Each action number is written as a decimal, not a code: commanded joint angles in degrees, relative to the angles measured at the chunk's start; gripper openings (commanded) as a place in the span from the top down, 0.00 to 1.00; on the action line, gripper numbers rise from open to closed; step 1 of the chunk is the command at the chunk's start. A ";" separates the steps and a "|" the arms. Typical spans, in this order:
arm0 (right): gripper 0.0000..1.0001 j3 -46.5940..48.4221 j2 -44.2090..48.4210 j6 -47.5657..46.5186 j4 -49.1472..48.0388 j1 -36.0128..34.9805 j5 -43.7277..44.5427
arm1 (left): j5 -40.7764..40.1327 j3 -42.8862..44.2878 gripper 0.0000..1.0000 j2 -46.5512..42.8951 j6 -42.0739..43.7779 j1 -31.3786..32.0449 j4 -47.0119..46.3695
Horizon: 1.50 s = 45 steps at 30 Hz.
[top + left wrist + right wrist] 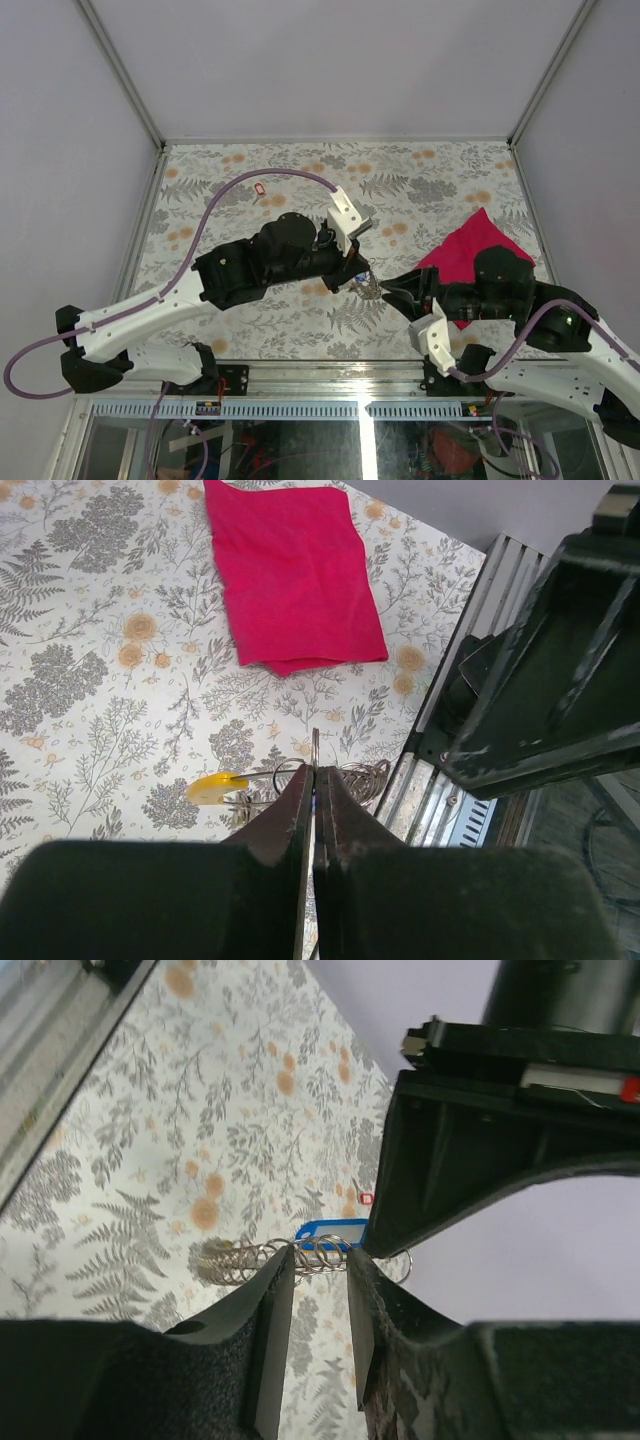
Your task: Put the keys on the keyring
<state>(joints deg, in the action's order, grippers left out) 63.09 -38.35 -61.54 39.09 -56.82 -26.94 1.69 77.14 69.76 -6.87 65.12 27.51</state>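
The keyring (371, 290), a bunch of thin silvery loops, hangs above the table between my two grippers. My right gripper (318, 1260) is part open around its coils (330, 1252), with a blue tag (330, 1232) just behind. My left gripper (315, 770) is shut on a thin metal piece (315, 742) seen edge-on; I cannot tell if it is a key or a ring. The yellow key head (215, 788) hangs by the loops (362, 777). The red key (260, 189) lies alone on the table, far left. The black key is not visible.
A magenta cloth (470, 250) lies on the floral table right of the grippers, partly under the right arm; it also shows in the left wrist view (295, 570). The metal rail (450, 780) at the table's near edge is close by.
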 commanded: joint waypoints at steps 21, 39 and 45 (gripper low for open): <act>0.69 1.26 -5.63 -13.48 -1.39 -7.23 15.47 | 2.07 1.43 1.00 -0.02 -2.09 -1.46 -1.78; 0.70 -1.27 -6.14 -15.59 -1.76 -7.67 20.17 | 3.00 1.57 1.00 0.25 -1.92 -1.59 -1.67; 0.70 -1.73 -6.23 -16.36 -1.97 -7.80 21.28 | 3.26 1.58 1.00 0.28 -1.99 -1.66 -1.67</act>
<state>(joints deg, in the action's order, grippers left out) 61.67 -44.25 -76.75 39.20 -63.94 -8.14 3.99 77.14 70.06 -8.34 63.83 27.73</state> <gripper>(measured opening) 0.302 0.013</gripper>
